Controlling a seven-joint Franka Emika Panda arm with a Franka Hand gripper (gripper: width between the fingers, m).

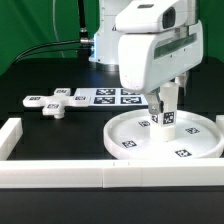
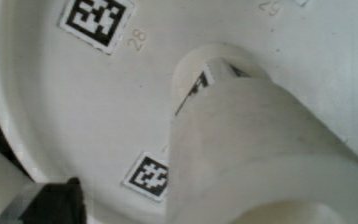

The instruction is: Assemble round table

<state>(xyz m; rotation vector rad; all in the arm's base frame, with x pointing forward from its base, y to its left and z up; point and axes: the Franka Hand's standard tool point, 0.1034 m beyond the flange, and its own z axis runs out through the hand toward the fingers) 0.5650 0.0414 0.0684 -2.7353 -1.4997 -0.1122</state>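
With its jaws spread wide, the gripper (image 1: 166, 104) stands directly over the thick short white plastic cylinder (image 1: 164, 116) upright at the hub of the large rimmed white disc (image 1: 130, 130) below, apparently mid leg-fitting; next seems to be regrasping and twisting it home.

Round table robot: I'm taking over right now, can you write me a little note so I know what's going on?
Pincer: open, holding nothing, hanging right over the upright leg.
Round tabletop: lies flat on the black table, just inside the white wall bars.
Leg: thick short cylinder, standing upright at the tabletop's centre hub; the wrist view shows it close up. Whether it is fully seated cannot be told.
Cross-shaped foot: lies loose on the table, toward the exterior view's left, beside the marker board.
Done: leg placed on tabletop.
Left: probably check the leg, then fit the foot on top.
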